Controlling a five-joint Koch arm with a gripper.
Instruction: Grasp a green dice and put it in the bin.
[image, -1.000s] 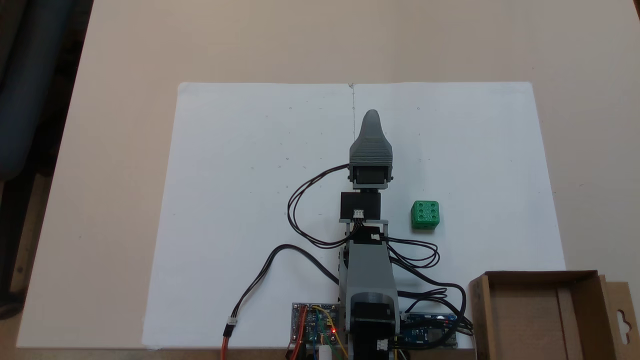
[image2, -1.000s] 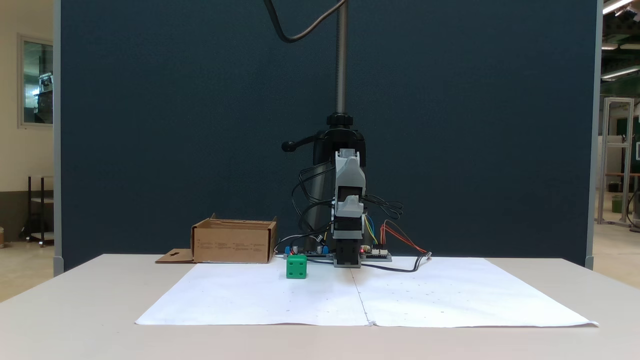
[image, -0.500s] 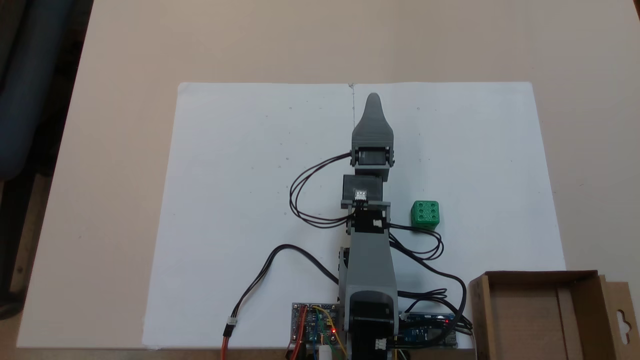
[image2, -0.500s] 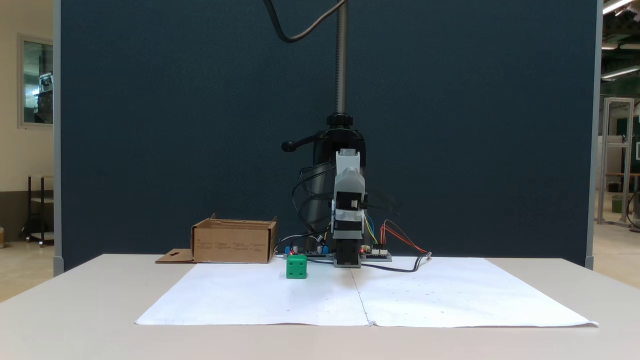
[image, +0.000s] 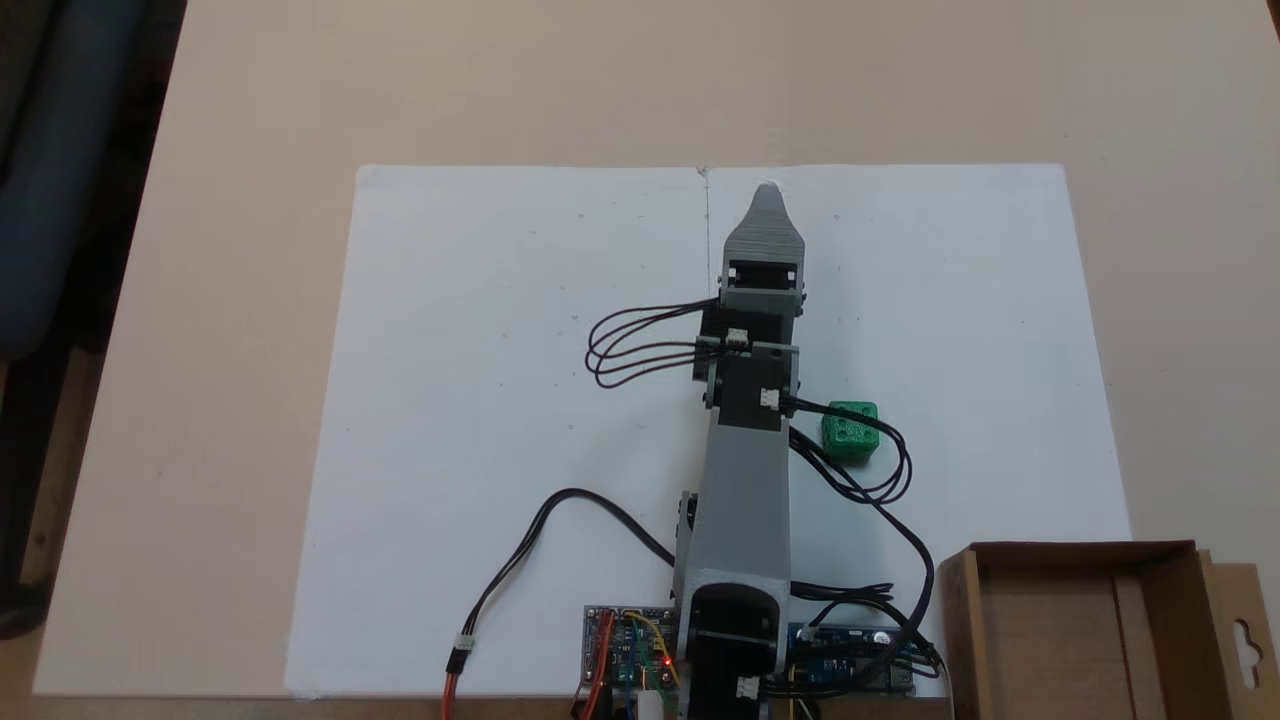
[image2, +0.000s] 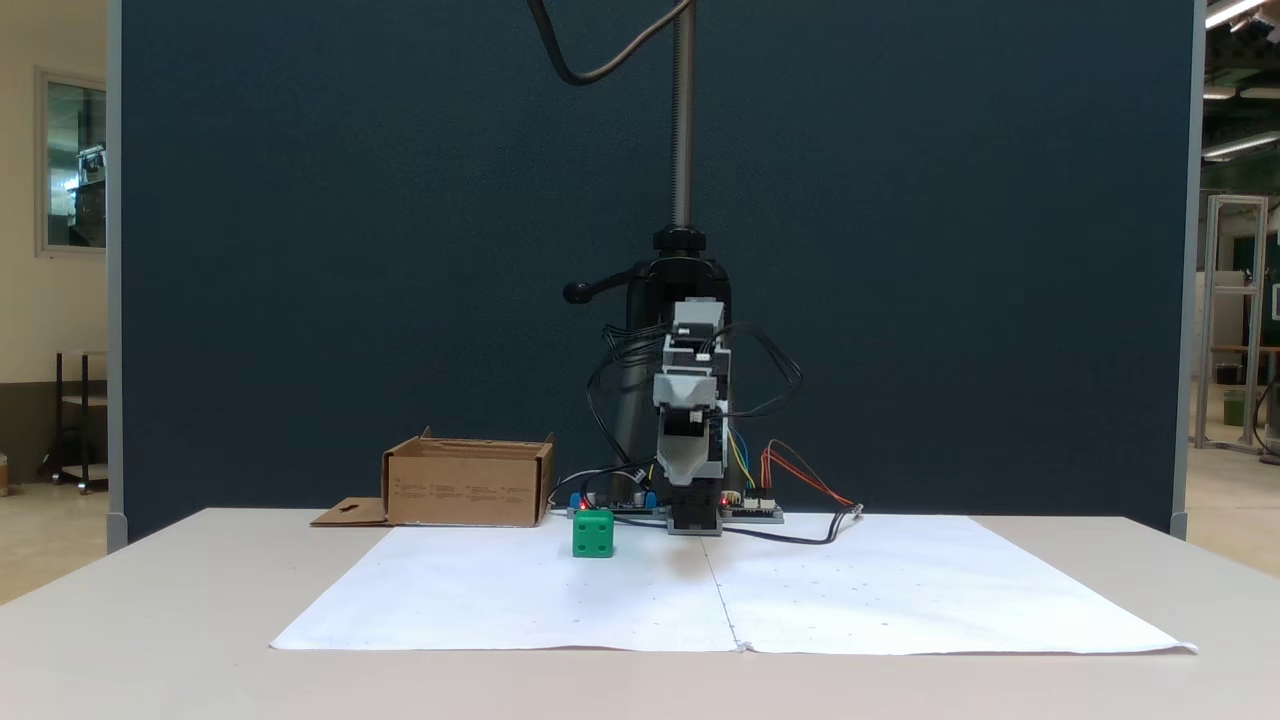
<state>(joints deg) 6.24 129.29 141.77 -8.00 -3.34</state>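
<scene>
The green dice (image: 850, 430) lies on the white paper with a black cable crossing in front of it; from the front the dice (image2: 593, 533) is left of the arm. My gripper (image: 767, 192) is stretched out over the paper's far half, well past the dice and to its left, and held above the sheet with its tip (image2: 686, 468) angled down. Only one grey jaw shows, but the gripper is partly open. The bin (image: 955, 620), a shallow cardboard box, stands at the near right corner; the front view has the bin (image2: 465, 487) at the back left.
The white paper sheet (image: 480, 400) covers the middle of the beige table. Circuit boards (image: 625, 650) and loose cables (image: 870, 490) crowd the arm's base. A dark partition (image2: 350, 250) and a metal pole (image2: 683, 110) stand behind the arm.
The arm has reached farther out and swung slightly right in the top view, its cables now draping over the dice. The gripper has tilted downward. Dice and bin have not moved.
</scene>
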